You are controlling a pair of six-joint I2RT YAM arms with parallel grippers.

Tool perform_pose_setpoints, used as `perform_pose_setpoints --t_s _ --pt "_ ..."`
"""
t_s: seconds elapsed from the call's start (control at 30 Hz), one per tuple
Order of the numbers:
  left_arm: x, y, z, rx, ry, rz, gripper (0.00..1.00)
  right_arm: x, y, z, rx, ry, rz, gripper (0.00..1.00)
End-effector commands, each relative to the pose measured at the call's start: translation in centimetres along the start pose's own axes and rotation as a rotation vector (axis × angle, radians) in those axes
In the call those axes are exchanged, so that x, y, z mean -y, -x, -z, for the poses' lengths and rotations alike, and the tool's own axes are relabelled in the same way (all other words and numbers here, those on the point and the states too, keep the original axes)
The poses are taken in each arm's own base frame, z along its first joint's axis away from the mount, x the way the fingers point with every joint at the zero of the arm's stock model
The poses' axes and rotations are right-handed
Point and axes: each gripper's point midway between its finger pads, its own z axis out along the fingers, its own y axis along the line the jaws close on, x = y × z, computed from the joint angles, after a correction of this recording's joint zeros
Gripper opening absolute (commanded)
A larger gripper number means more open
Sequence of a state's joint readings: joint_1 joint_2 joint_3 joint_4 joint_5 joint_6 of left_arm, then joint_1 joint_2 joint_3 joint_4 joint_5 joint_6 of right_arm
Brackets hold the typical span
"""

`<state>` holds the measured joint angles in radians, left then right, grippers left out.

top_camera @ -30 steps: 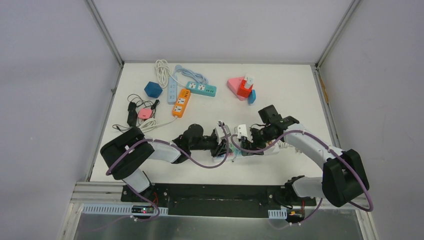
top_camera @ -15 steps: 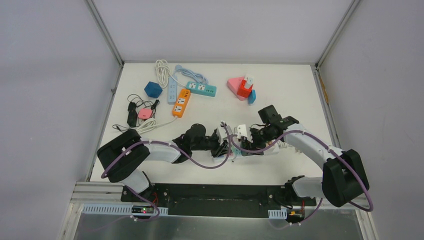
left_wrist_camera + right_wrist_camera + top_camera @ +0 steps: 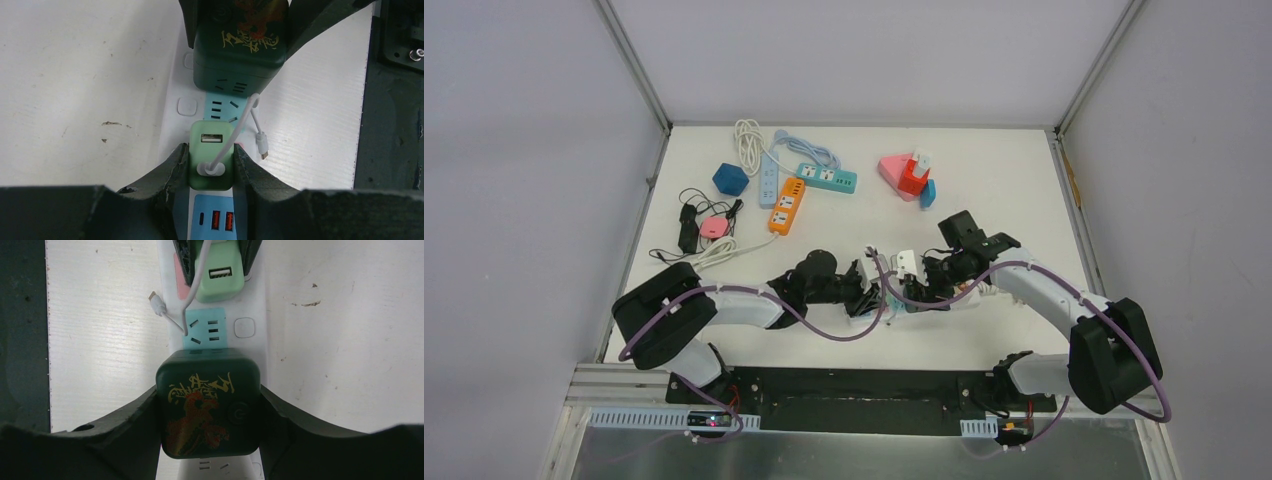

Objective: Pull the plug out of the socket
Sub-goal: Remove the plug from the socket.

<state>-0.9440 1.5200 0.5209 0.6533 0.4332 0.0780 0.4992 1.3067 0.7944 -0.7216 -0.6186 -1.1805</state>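
A white power strip point(image 3: 172, 115) with light-blue sockets lies on the table in front of both arms; it also shows in the top view point(image 3: 964, 300). A light-green plug point(image 3: 211, 155) with a white cable sits in the strip. My left gripper point(image 3: 211, 167) is shut on this green plug, one finger on each side. A dark-green cube plug point(image 3: 209, 404) with a gold and red dragon print sits further along the strip. My right gripper point(image 3: 209, 412) is shut on the dark-green cube. The green plug also shows in the right wrist view point(image 3: 220, 280).
At the back left lie an orange strip point(image 3: 786, 206), a teal strip point(image 3: 827, 178), a white strip with coiled cord point(image 3: 768, 180), a blue cube point(image 3: 730, 179) and black cables with a pink piece point(image 3: 714, 227). Pink, red and blue blocks point(image 3: 908, 176) stand at the back.
The left arm's elbow has shifted slightly left and both grippers have barely moved over the strip. Both plugs stay gripped.
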Motion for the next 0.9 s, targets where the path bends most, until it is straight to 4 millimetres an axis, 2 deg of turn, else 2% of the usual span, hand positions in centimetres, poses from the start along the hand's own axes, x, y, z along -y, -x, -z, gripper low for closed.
perform_pose_setpoints --t_s 0.0,0.1,0.2,0.43,0.53,0.7,0.87 --pt "1.2 1.9 -0.2 0.05 -0.057 0.038 0.0 0.7 -1.3 -0.1 -0.063 -0.024 -0.01 0.21" --pt "2.1 2.9 -0.5 0.108 -0.117 0.09 0.0 0.7 -1.3 -0.1 -0.063 -0.024 -0.012 0.21" --pt "1.9 3.2 -0.5 0.126 -0.112 0.088 0.0 0.7 -1.3 -0.1 -0.064 -0.024 -0.011 0.21" --pt "0.6 1.4 0.0 -0.012 0.05 -0.142 0.0 0.7 -1.3 -0.1 -0.064 -0.023 -0.013 0.21" --pt "0.8 1.9 0.2 0.023 0.053 -0.105 0.0 0.6 -1.4 -0.1 -0.067 -0.021 -0.014 0.21" --pt "1.2 3.6 0.4 0.149 -0.015 0.06 0.0 0.6 -1.4 -0.1 -0.066 -0.021 -0.016 0.21" --pt "1.1 4.3 0.8 0.192 -0.007 0.02 0.0 0.6 -1.4 -0.1 -0.067 -0.022 -0.016 0.21"
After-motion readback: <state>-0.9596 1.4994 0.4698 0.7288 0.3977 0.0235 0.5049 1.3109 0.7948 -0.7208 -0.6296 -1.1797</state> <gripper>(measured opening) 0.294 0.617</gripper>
